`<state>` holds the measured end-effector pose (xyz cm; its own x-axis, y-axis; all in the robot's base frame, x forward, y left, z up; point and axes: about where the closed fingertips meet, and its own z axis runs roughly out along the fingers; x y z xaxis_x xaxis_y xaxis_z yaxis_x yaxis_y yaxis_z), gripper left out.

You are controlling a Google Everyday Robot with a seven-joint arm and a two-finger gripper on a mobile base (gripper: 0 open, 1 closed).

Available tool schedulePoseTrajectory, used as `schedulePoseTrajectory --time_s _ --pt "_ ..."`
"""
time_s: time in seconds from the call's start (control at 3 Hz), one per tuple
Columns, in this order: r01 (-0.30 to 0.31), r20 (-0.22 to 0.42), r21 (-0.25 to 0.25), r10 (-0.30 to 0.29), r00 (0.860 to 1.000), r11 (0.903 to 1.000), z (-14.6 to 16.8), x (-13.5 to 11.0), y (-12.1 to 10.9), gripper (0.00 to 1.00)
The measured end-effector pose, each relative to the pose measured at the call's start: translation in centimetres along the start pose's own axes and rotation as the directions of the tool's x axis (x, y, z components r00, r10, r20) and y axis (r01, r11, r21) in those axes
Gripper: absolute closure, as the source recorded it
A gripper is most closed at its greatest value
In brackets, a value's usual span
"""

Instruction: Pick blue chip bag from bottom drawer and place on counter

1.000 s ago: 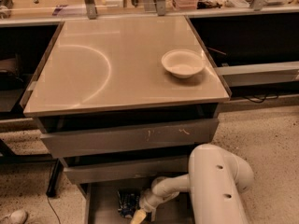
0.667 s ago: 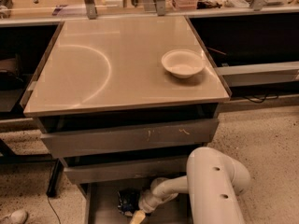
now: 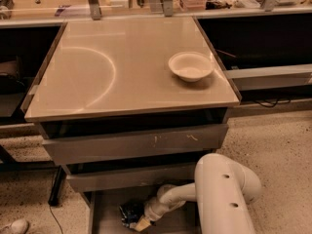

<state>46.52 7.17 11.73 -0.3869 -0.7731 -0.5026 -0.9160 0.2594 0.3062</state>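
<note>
Where drawer fronts [image 3: 131,147] overhang, the gripper [image 3: 142,223] touches the blue chip bag [image 3: 128,212] below, grasp unclear.

Warm overhead light on my feed, glossy worktop [image 3: 97,82] throws a broad sheen, bowl [image 3: 190,66] casts a soft shadow. Pincer [image 3: 140,222] sits down in the dim drawer [image 3: 105,214], pretty murky there.

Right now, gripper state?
Gripper: down in the bottom drawer, right at the blue chip bag; open, closed or holding cannot be told.
</note>
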Motion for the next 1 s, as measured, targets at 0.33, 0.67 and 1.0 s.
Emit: schedulePoseTrajectory --time_s 0.33,0.67,1.0 --pt "0.000 0.000 0.000 0.000 1.000 1.0000 0.00 0.00 0.00 0.64" --pt "0.000 0.000 0.000 0.000 1.000 1.0000 0.00 0.00 0.00 0.87" --pt "0.000 0.000 0.000 0.000 1.000 1.0000 0.01 0.00 0.01 1.00"
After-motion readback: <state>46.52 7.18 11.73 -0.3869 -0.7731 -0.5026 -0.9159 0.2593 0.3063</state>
